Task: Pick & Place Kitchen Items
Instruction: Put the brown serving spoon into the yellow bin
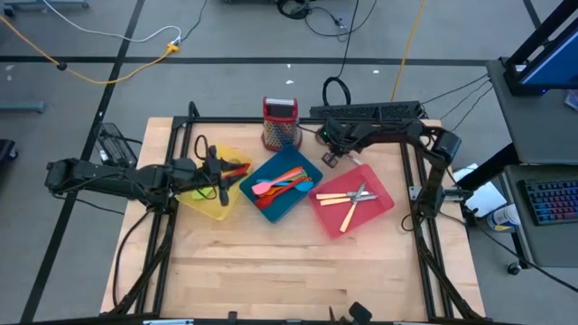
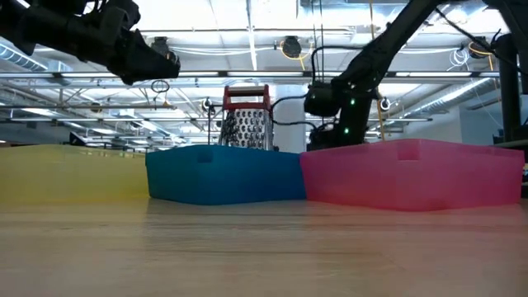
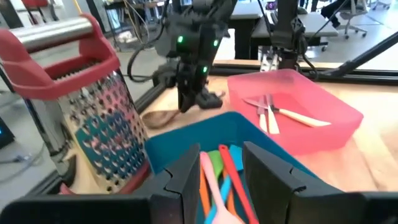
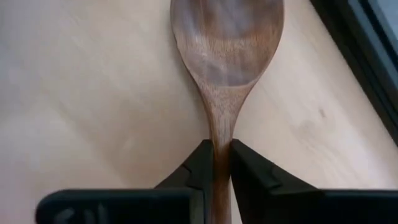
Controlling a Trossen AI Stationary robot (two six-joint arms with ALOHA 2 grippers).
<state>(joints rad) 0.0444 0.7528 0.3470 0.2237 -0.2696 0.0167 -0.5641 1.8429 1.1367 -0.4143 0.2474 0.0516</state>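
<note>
While right pincer (image 4: pixel 216 155) clamps wooden spoon (image 4: pixel 227 56), left pincer (image 3: pixel 219 167) released — teal tray (image 1: pixel 271 171) holds coloured spatulas (image 1: pixel 287 182), red tray (image 1: pixel 379 206) cutlery (image 1: pixel 354 197)

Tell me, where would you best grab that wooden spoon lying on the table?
By its slim neck just below the bowl, from straight above: the wooden spoon lies flat, and the right gripper already pinches it there.

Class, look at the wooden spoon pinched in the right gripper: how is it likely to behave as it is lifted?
The wooden spoon looks solid and carved, so probably stiff, not floppy. The right gripper pinches its narrow neck, with the broad bowl beyond the fingers, so it may pivot or droop. Its smooth wood could slip slightly.
</note>
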